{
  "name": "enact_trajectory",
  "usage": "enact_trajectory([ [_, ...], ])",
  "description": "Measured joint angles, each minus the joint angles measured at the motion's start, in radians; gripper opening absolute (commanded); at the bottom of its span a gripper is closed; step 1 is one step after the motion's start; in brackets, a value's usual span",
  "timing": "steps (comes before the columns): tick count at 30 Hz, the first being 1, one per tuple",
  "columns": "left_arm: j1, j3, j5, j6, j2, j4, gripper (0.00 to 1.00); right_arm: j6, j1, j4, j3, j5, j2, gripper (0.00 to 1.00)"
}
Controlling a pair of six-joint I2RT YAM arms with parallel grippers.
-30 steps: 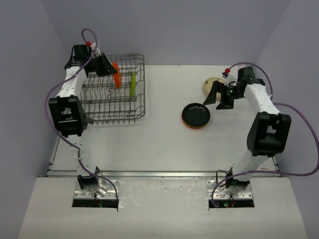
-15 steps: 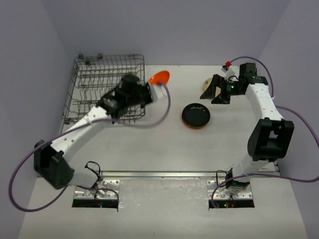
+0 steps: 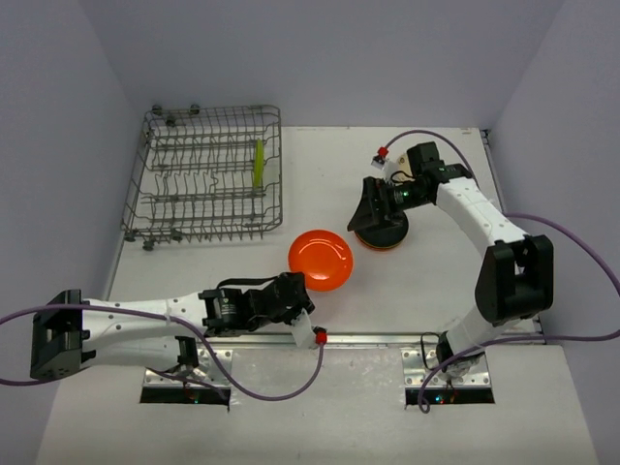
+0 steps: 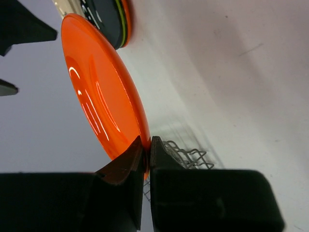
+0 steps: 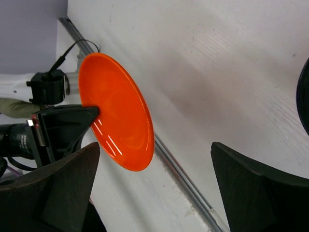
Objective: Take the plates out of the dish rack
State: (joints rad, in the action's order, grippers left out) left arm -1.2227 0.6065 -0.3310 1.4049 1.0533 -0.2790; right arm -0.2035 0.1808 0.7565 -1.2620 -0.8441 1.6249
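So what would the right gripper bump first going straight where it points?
The right gripper would probably meet the orange plate held by the left gripper; it's straight ahead in its wrist view, depth unclear.

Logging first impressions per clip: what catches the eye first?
The bright orange plate, pinched by its rim in the left gripper, front centre. The open right gripper hovers over a plate stack; a lime green plate stands in the dish rack, far left.

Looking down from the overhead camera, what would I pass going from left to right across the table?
Dish rack with a lime green plate standing in it → orange plate → stack of plates, a black one on top.
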Motion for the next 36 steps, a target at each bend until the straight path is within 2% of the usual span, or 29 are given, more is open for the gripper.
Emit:
enact_trajectory([
  [3,-0.006,0.003,-0.028,0.03,0.01,0.044,0.0,0.015,0.05,-0.005,0.029,0.009,0.0,0.82],
  [6,-0.007,0.012,-0.043,0.04,0.024,0.067,0.0,0.026,0.088,-0.015,0.047,0.011,0.0,0.6],
  [7,-0.007,0.015,-0.045,0.042,0.028,0.072,0.0,0.027,0.096,-0.02,0.052,0.011,0.0,0.5],
  [8,-0.007,0.016,-0.048,0.044,0.032,0.078,0.0,0.031,0.103,-0.023,0.056,0.01,0.0,0.45],
  [9,-0.007,0.017,-0.049,0.046,0.032,0.081,0.0,0.036,0.108,-0.026,0.06,0.011,0.0,0.36],
  [10,-0.007,0.017,-0.051,0.047,0.033,0.082,0.0,0.038,0.111,-0.029,0.064,0.011,0.0,0.34],
  [12,-0.007,0.017,-0.052,0.049,0.033,0.083,0.01,0.044,0.118,-0.032,0.071,0.016,0.0,0.09],
  [14,-0.007,0.017,-0.054,0.051,0.033,0.09,0.1,0.055,0.124,-0.034,0.075,0.023,0.0,0.0],
  [15,-0.007,0.017,-0.055,0.052,0.033,0.093,0.27,0.057,0.126,-0.035,0.076,0.029,0.0,0.0],
  [16,-0.008,0.017,-0.057,0.052,0.033,0.096,0.58,0.057,0.127,-0.036,0.076,0.035,0.0,0.0],
  [17,-0.009,0.017,-0.061,0.052,0.034,0.098,0.76,0.059,0.128,-0.038,0.076,0.039,0.0,0.0],
  [19,-0.008,0.018,-0.075,0.051,0.035,0.12,0.98,0.069,0.129,-0.038,0.076,0.073,-0.003,0.0],
  [22,0.006,0.05,-0.088,-0.001,0.039,0.139,1.0,0.077,0.12,-0.038,0.076,0.112,-0.004,0.0],
  [25,0.077,0.169,-0.079,-0.116,0.083,0.123,1.0,0.076,0.05,-0.038,0.076,0.124,-0.005,0.0],
  [27,0.184,0.3,-0.061,-0.233,0.141,0.093,1.0,0.075,-0.034,-0.037,0.072,0.136,-0.003,0.0],
  [31,0.464,0.621,-0.044,-0.519,0.298,0.051,1.0,0.075,-0.198,-0.041,0.027,0.19,0.025,0.0],
  [34,0.651,0.837,0.0,-0.739,0.413,-0.017,1.0,0.077,-0.254,-0.044,-0.013,0.226,0.069,0.0],
  [36,0.738,0.928,0.026,-0.862,0.475,-0.073,1.0,0.079,-0.261,-0.046,-0.03,0.246,0.099,0.0],
])
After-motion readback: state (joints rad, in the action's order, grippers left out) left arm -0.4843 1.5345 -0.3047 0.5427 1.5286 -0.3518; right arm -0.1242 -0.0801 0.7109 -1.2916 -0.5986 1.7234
